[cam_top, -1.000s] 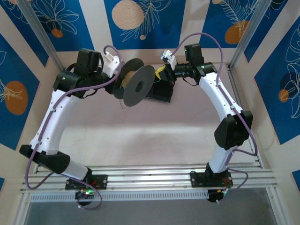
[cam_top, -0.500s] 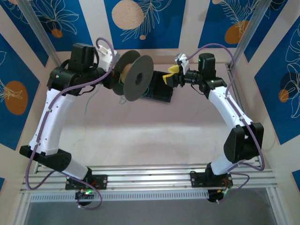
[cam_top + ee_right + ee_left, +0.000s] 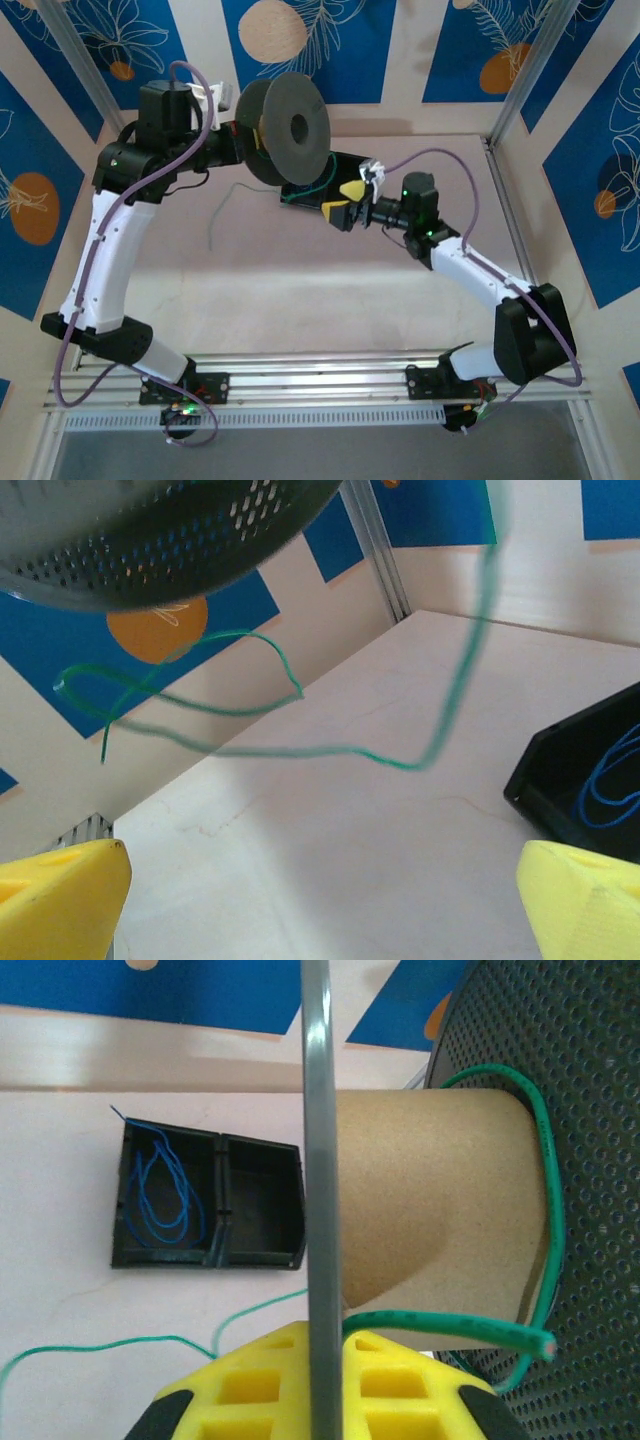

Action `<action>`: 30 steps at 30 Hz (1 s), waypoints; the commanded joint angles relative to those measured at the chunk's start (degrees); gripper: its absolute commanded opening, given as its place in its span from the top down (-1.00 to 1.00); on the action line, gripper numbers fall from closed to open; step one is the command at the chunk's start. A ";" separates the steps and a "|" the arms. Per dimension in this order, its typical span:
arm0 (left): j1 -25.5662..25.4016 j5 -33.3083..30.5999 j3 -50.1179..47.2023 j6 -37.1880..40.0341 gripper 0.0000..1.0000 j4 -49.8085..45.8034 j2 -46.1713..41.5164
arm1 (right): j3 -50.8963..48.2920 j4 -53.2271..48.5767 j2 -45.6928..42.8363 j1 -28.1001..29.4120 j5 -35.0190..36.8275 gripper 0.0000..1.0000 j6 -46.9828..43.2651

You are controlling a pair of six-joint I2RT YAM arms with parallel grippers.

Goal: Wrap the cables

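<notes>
The spool (image 3: 285, 130) is higher now, its flat side turned toward us. The right gripper (image 3: 342, 200) has come nearer and hangs wide open, holding nothing. The left gripper (image 3: 322, 1360) pinches the spool's rim. Its wrist view shows the green cable (image 3: 545, 1190) looped over the spool's core. The blue cable (image 3: 186, 1205) lies in one box of the black tray (image 3: 262, 1200).

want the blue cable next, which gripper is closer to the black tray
Right. The right gripper hangs open at the near edge of the black tray. The left gripper is farther off to the tray's left, shut on the flange of the spool.
</notes>
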 commanded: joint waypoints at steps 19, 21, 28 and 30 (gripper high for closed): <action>0.61 7.54 -9.24 -20.56 1.00 21.25 -6.44 | -4.51 42.47 17.23 -2.29 2.17 -0.36 30.41; 0.55 8.08 -9.81 -20.94 1.00 21.84 -6.77 | -4.77 44.31 17.87 -2.52 2.83 -0.31 30.37; 0.56 8.53 -11.48 -21.06 1.00 22.75 -7.61 | -2.70 47.70 19.29 -2.75 1.32 -0.04 30.84; 0.56 8.69 -11.79 -21.33 1.00 22.91 -7.66 | -1.84 47.15 19.30 -2.76 1.06 0.00 30.81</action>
